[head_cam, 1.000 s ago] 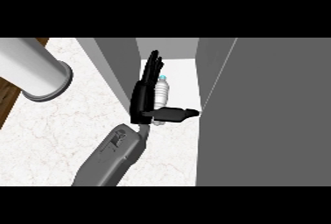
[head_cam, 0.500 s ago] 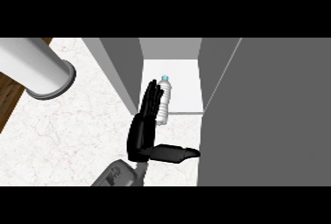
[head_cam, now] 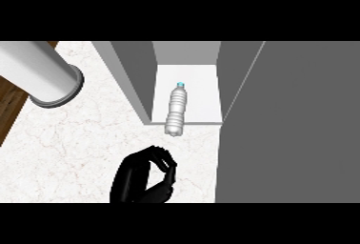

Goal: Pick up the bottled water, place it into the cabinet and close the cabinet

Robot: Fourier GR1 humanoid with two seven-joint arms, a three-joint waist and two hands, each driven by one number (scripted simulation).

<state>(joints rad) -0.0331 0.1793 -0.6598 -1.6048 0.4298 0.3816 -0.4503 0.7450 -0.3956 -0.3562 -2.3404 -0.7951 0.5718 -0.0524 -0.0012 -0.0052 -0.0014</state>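
A white marble counter [head_cam: 77, 143] fills the left and near part of the head view, with a strip of brown wood floor [head_cam: 13, 105] showing past its left edge. A large pale cylinder [head_cam: 38, 71] lies tilted across the far left corner, its rimmed end pointing toward the middle of the counter. At centre stands an open grey cabinet [head_cam: 134, 76], its white inner floor [head_cam: 200, 90] framed by grey side walls, while its broad grey door [head_cam: 295, 124] takes up the whole right side of the view.

The bottled water [head_cam: 176, 110], clear with a blue cap, is on the cabinet floor, cap toward the far side and base at the cabinet's near lip, the base just overlapping the front edge as seen from above. Nothing touches it.

One black hand [head_cam: 144, 176] shows at the near edge, left of centre, over the marble counter. Which hand it is cannot be told, as no forearm shows. Its fingers are bent inward toward the thumb and it grasps nothing. The hand sits nearer than the bottle and slightly to its left, clearly apart from it, with bare marble between the fingertips and the bottle's base.
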